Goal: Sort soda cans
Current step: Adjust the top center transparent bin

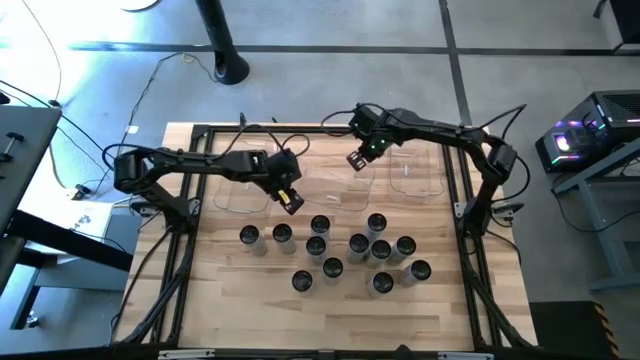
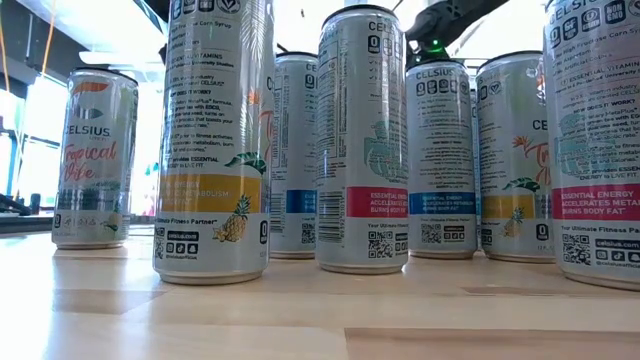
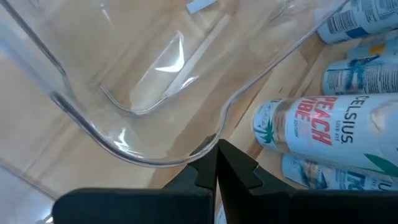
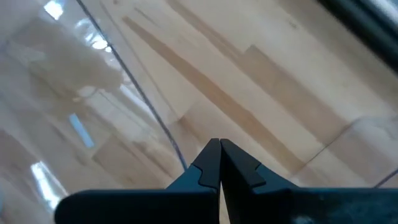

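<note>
While both arms reach in over the far half of the wooden table (image 1: 250, 320), neither gripper has hold of anything; the left gripper (image 1: 291, 200) hangs just past the near edge of a clear plastic bin (image 1: 243, 192), its two dark fingers (image 3: 239, 171) pressed tight together with nothing between them, and the left wrist view shows their tips close to the bin's rounded corner (image 3: 155, 155). The right gripper (image 1: 356, 160) sits farther back, between the other two clear bins (image 1: 415, 175), its fingertips (image 4: 233, 163) likewise closed flat against each other and empty; the right wrist view shows bare wood below them and a clear bin wall (image 4: 134, 87) beside them.

The soda cans (image 1: 340, 250) stand upright in a loose cluster on the near middle of the table, all outside the bins (about a dozen, dark tops showing from above); the nearest of them to the left gripper is the can (image 1: 320, 224) at the cluster's far edge, close to it but apart. In the low view the cans (image 2: 362, 140) show as tall silvery cylinders with coloured bands: yellow, blue and pink. In the left wrist view a can lettered "Peach Vibe" (image 3: 311, 124) stands just beyond the bin's corner, with more cans beside it.
</note>
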